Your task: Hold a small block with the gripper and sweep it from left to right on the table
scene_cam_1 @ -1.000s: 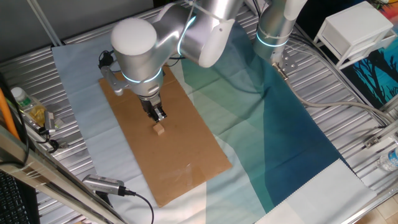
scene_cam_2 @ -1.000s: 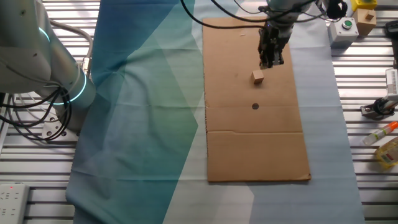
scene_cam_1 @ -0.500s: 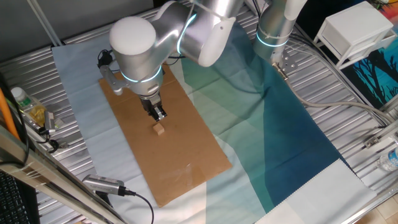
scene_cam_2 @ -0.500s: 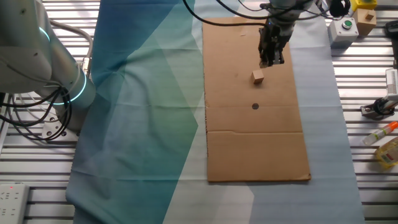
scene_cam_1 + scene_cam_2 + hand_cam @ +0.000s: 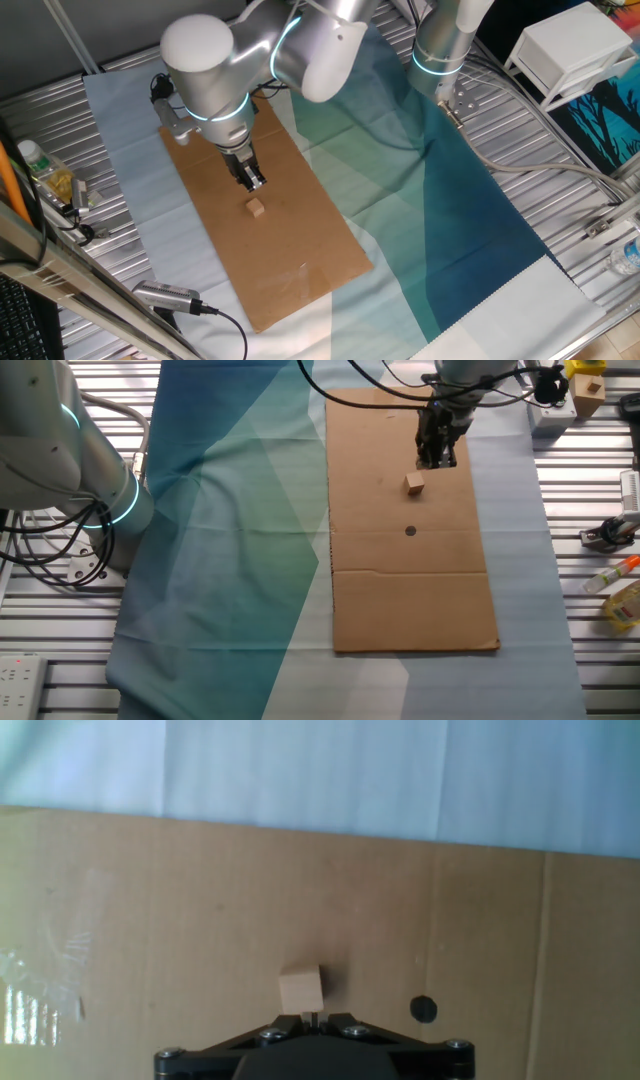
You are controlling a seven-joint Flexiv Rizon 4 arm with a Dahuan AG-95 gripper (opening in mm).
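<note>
The small block (image 5: pixel 257 208) is a pale wooden cube lying on the brown cardboard sheet (image 5: pixel 300 270). It also shows in the other fixed view (image 5: pixel 415 483) and in the hand view (image 5: pixel 301 990). The black gripper (image 5: pixel 252 181) hangs just above and behind the block, with a small gap between them. In the other fixed view the gripper (image 5: pixel 437 459) is just beyond the block. In the hand view the gripper (image 5: pixel 312 1017) has its fingers pressed together with nothing between them, and the block sits just ahead of the tips.
A small black dot (image 5: pixel 410 531) marks the cardboard near the block. Teal cloth (image 5: pixel 460 220) covers the ribbed table. A second arm (image 5: pixel 440 50) stands at the back, a white box (image 5: pixel 570 50) at far right. A bottle (image 5: pixel 40 165) and tools (image 5: pixel 610 535) lie at the edges.
The arm's big white joint has swung left and the gripper has stayed in about the same place near the block. The block has not moved.
</note>
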